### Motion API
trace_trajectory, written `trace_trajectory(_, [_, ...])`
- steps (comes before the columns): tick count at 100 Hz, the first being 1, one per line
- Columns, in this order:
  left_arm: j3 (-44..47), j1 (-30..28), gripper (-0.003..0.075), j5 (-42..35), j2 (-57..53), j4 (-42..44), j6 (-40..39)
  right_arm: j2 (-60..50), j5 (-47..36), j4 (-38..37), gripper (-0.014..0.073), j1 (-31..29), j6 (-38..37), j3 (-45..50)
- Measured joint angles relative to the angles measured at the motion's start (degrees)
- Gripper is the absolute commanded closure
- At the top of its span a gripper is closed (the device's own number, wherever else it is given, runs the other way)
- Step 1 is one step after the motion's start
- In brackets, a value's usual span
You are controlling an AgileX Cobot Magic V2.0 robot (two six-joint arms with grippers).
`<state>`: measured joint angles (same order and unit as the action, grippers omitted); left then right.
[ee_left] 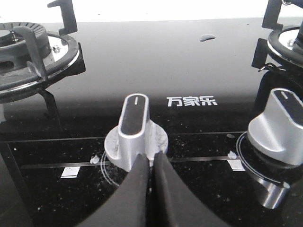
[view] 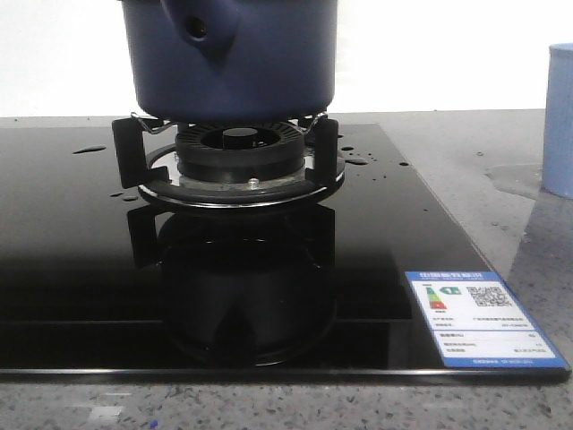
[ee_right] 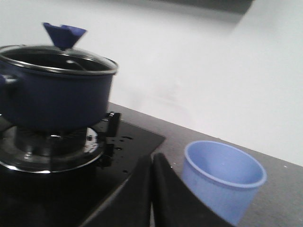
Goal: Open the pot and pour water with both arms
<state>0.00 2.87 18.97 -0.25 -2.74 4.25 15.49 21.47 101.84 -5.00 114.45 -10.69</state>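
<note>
The dark navy pot (view: pixel 231 55) stands on the burner grate (view: pixel 233 161) of the black glass stove, its handle stub (view: pixel 199 25) toward the camera. In the right wrist view the pot (ee_right: pixel 54 97) carries a glass lid (ee_right: pixel 59 59) with a blue knob (ee_right: pixel 64 34). My right gripper (ee_right: pixel 151 163) is shut and empty, hovering over the stove's edge between the pot and a pale blue cup (ee_right: pixel 222 179). My left gripper (ee_left: pixel 151 161) is shut and empty, its tips just in front of a silver stove knob (ee_left: pixel 135 130). Neither gripper shows in the front view.
The pale blue cup (view: pixel 560 121) stands on the grey counter to the right of the stove. A second silver knob (ee_left: pixel 279 125) and another burner (ee_left: pixel 28 52) flank the left gripper. Water droplets (view: pixel 358 159) speckle the glass. An energy label (view: pixel 479 318) is stuck at the stove's front right corner.
</note>
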Motion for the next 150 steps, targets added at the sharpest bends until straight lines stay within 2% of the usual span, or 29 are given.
trace_trajectory(37, [0.00,0.00,0.0739,0.00,0.00,0.00,0.00,0.00,-12.42,1.89,0.0664,0.00,1.67,0.36])
trace_trajectory(44, [0.00,0.00,0.0739,0.00,0.00,0.00,0.00,0.00,-14.30,0.88,0.0664,0.00,-0.27,0.45])
trace_trajectory(51, [0.00,0.00,0.0739,0.00,0.00,0.00,0.00,0.00,-15.94,-5.75,0.0664,0.00,-8.05,0.45])
trace_trajectory(56, [0.00,0.00,0.0739,0.00,0.00,0.00,0.00,0.00,-16.79,-13.24,0.0664,0.00,-17.94,0.45])
trace_trajectory(65, [0.00,0.00,0.0739,0.00,0.00,0.00,0.00,0.00,-17.06,-33.54,0.0664,0.00,-37.11,0.45])
trace_trajectory(70, [0.00,0.00,0.0739,0.00,0.00,0.00,0.00,0.00,-16.46,-45.95,0.0664,0.00,-51.99,0.45])
trace_trajectory(72, [0.00,0.00,0.0739,0.00,0.00,0.00,0.00,0.00,-15.89,-51.36,0.0664,0.00,-55.82,0.45])
trace_trajectory(77, [0.00,0.00,0.0739,0.00,0.00,0.00,0.00,0.00,-13.62,-65.29,0.0664,0.00,-70.72,0.45])
trace_trajectory(84, [0.00,0.00,0.0739,0.00,0.00,0.00,0.00,0.00,-8.84,-81.41,0.0664,-0.13,-87.87,0.45])
trace_trajectory(91, [0.00,0.00,0.0739,0.00,0.00,0.00,0.00,0.00,-4.14,-93.94,0.0664,-0.36,-101.11,0.58])
trace_trajectory(96, [0.00,0.00,0.0739,0.00,0.00,0.00,0.00,0.00,-2.51,-100.22,0.0664,-0.57,-107.57,1.24])
trace_trajectory(103, [0.00,0.00,0.0739,0.00,0.00,0.00,0.00,-0.63,-2.85,-105.22,0.0664,-1.25,-113.69,3.06])
trace_trajectory(110, [0.00,0.00,0.0739,0.00,0.00,0.00,0.00,-1.99,-6.68,-107.22,0.0664,-2.48,-117.22,6.13])
trace_trajectory(120, [0.00,0.00,0.0739,0.00,0.00,0.00,0.00,-4.94,-14.24,-108.17,0.0664,-4.33,-119.19,10.69])
trace_trajectory(129, [0.00,0.00,0.0739,0.00,0.00,0.00,0.00,-7.60,-16.32,-108.17,0.0664,-4.87,-119.79,11.26])
trace_trajectory(150, [0.00,0.00,0.0739,0.00,0.00,0.00,0.00,-12.08,-9.62,-107.98,0.0664,-5.07,-119.93,11.26])
